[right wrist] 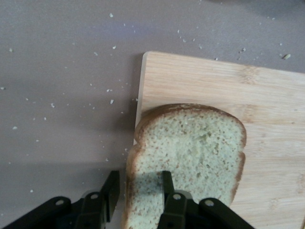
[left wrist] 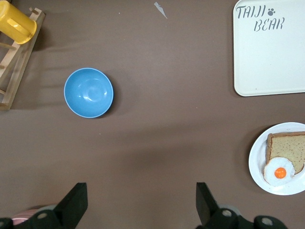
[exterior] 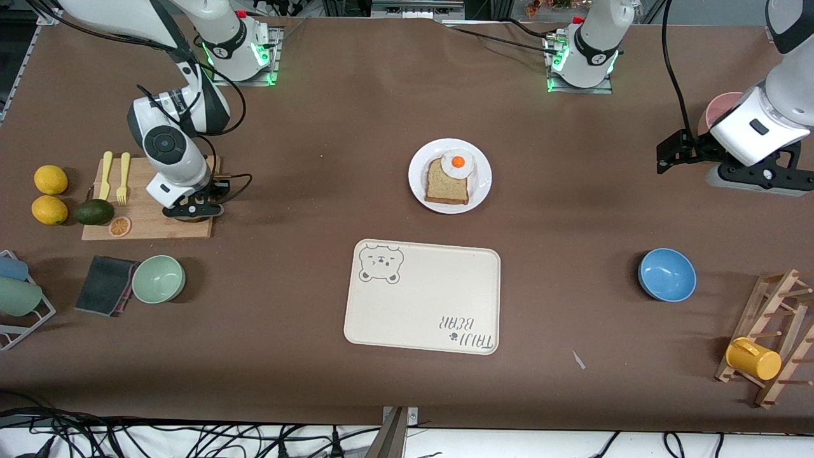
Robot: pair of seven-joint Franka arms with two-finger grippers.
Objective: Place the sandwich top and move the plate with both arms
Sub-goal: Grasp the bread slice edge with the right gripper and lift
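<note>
1. Front view: the plate sits mid-bench with a bread slice and fried egg on it, the tray nearer the camera. The right end effector is down at the board; the left end effector hangs over its end of the bench.
2. Left wrist view: the left end effector's fingers are spread wide, holding nothing, above bare bench near a blue bowl.
3. Right wrist view: the right end effector has its part-open fingers around the sandwich top's edge; the slice lies on the board.

Robot lab, 2 arms, table-mounted, cables
</note>
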